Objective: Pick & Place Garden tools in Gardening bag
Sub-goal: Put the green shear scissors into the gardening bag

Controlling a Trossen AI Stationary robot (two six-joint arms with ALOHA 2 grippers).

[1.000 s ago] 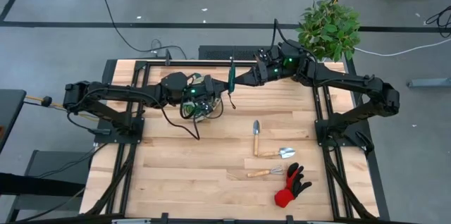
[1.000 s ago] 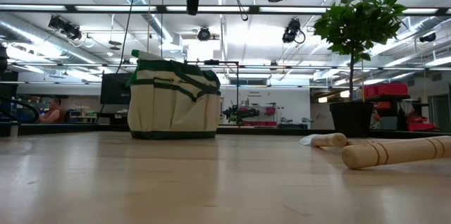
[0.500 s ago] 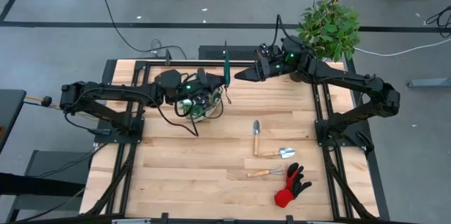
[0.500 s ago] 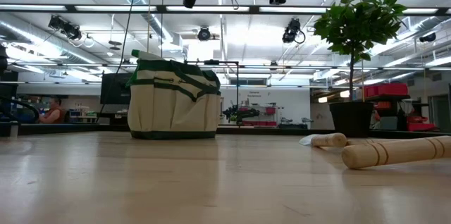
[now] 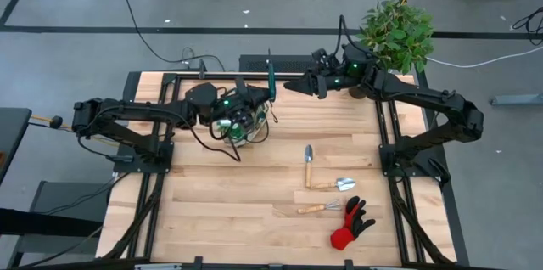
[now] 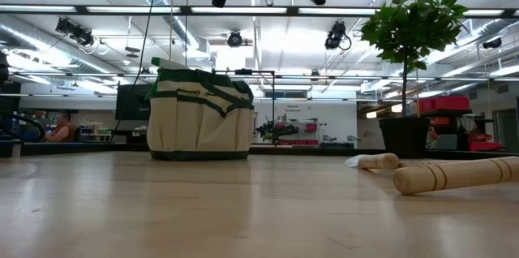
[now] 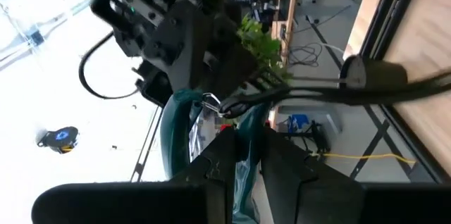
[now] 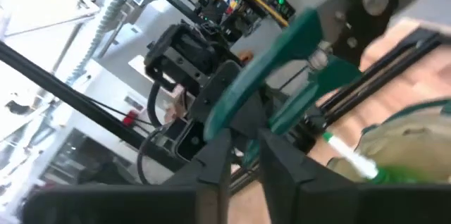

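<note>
The green-handled pruning shears (image 5: 271,76) hang in the air past the far side of the tan gardening bag (image 5: 242,126), between my two grippers. My right gripper (image 5: 287,87) is just clear of them on the table's right. My left gripper (image 5: 261,102) is shut on their near end. The bag stands on its base (image 6: 200,154), and a green spray bottle (image 8: 352,164) sticks out of it. Three wooden-handled tools (image 5: 309,168) (image 5: 318,208) and the red-and-black glove (image 5: 349,226) lie on the table at the near right. My left gripper pinches the ends of the shears' teal handles (image 7: 243,155) between its two fingers, which point across the shears. The shears are lifted clear of the table and the bag. My right gripper holds nothing, pointing roughly level from the table's right and across the shears. The metal blades (image 8: 370,2) stick out beyond the hold.
A leafy potted plant (image 5: 394,32) stands at the table's far right corner, just behind my right arm. Dark frame rails run along the far edge (image 5: 221,73) and both sides. Bare wood lies in front of the bag at the near left.
My right gripper has let go of the shears and drawn away from them. My left gripper has kept hold of the shears and moved them slightly up.
</note>
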